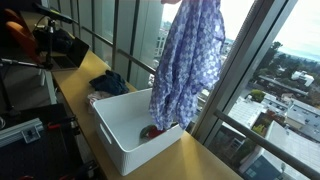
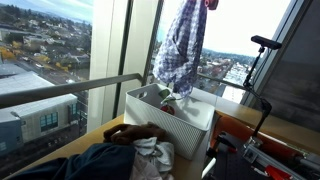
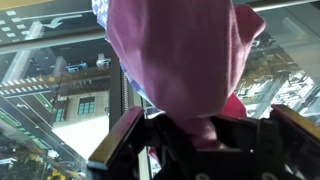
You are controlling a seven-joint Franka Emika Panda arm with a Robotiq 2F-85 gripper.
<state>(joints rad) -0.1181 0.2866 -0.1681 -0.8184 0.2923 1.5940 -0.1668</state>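
In the wrist view, a pink cloth (image 3: 180, 60) is seen pinched between the jaws. In both exterior views a checkered garment (image 1: 190, 60) (image 2: 180, 45) is held hanging over a white bin (image 1: 120, 142) on the table (image 1: 205, 162).

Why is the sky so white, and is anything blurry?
In both exterior views strong daylight washes out the sky and backlights the checked cloth; in the wrist view a pink cloth fills the frame close to the tool, looking soft and blurred.
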